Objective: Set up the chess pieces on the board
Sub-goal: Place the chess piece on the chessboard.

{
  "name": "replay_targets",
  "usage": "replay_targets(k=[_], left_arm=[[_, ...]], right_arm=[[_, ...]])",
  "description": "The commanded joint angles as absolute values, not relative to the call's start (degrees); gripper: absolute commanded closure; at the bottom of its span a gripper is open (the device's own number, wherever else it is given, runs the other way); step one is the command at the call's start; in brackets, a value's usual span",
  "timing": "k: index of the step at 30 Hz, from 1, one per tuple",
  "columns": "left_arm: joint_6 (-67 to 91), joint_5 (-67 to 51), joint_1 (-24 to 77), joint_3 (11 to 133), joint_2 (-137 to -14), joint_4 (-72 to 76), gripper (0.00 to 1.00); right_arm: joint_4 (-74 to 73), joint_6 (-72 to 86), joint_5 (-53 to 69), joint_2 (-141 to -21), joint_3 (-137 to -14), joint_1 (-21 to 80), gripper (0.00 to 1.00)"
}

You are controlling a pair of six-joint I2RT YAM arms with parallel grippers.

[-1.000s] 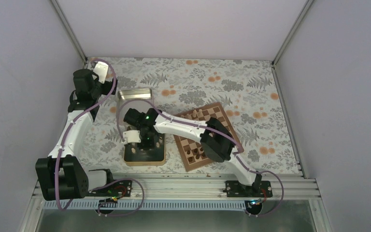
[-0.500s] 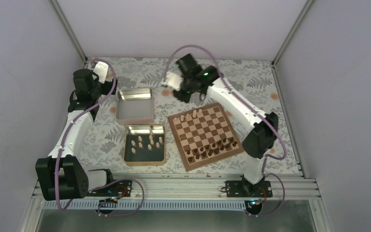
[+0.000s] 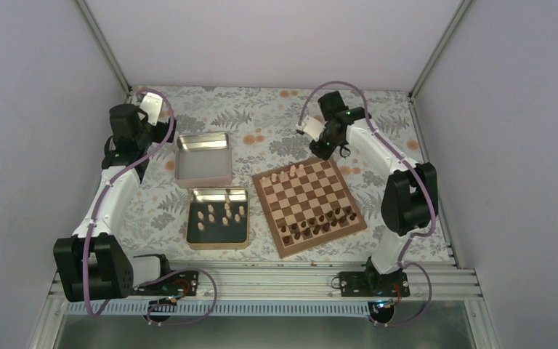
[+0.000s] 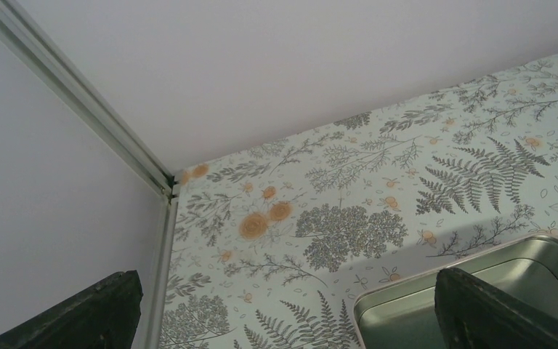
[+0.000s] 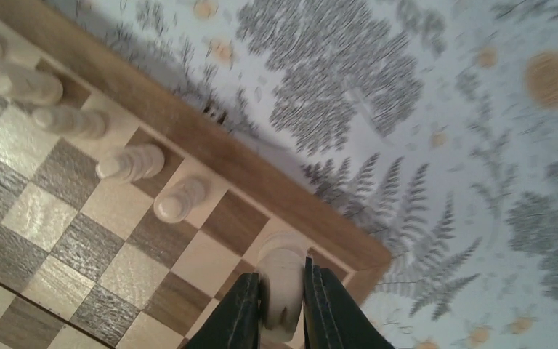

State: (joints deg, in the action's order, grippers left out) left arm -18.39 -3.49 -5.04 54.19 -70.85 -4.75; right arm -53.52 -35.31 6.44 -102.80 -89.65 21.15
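Counts, top view: one board (image 3: pixel 309 206), two square metal tins, two arms.

Chess pieces (image 3: pixel 293 172):
- Five pale ones stood in a line along the board's 11 o'clock edge.
- A sixth sat in the right gripper (image 5: pixel 282 276).
- Roughly nine more stood in the dark-lined tin (image 3: pixel 218 245) at the board's 9 o'clock. They were too small for a firm count.

Dark chessmen (image 3: pixel 320 218) filled two rows along the 5 o'clock edge; their number was not resolvable.

Materials:
- The board was wood, with grained light and dark checks and a reddish-brown border. It lay skewed on a fern-and-flower printed cloth (image 3: pixel 378 123).
- The second tin (image 3: pixel 203 158), at 12 o'clock of the first, showed bare shiny metal inside.

The right gripper hung over the board's 12 o'clock corner, jaws clamped on a pale piece (image 5: pixel 283 251) of turned wood above the corner square. The piece's lower half was hidden between the black fingers (image 5: pixel 243 320). The view was blurred, so its type was unclear, as was any contact with the board.

The left gripper (image 4: pixel 285 305) sat at the table's 10 o'clock with its jaws wide apart. Only the fingertips showed, cut off at the frame bottom. A corner of the bare tin lay beneath.
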Motion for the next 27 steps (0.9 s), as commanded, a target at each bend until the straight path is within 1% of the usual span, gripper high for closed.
replay_targets(k=[1,8,19,27], left_arm=[[-17.49,-4.48,-5.34,53.96,-69.65,-2.97,0.00],[-17.50,-4.52,-5.36,53.76,-69.83,-2.89,0.00],[-17.60,-4.48,-5.36,53.70,-69.83,-2.89,0.00],[-17.58,-4.63,-5.32,53.75,-69.95,-2.99,0.00]], right_arm=[[-48.25,-35.71,7.78,-101.21,-84.02,21.11,0.86],[-44.53,-35.22,8.06,-102.53,-79.62,19.59,0.85],[-43.26,-35.60,10.28,-106.43,-79.69,17.34,0.85],[-43.88,-35.57,10.56,-107.12,-79.36,17.06,0.85]])
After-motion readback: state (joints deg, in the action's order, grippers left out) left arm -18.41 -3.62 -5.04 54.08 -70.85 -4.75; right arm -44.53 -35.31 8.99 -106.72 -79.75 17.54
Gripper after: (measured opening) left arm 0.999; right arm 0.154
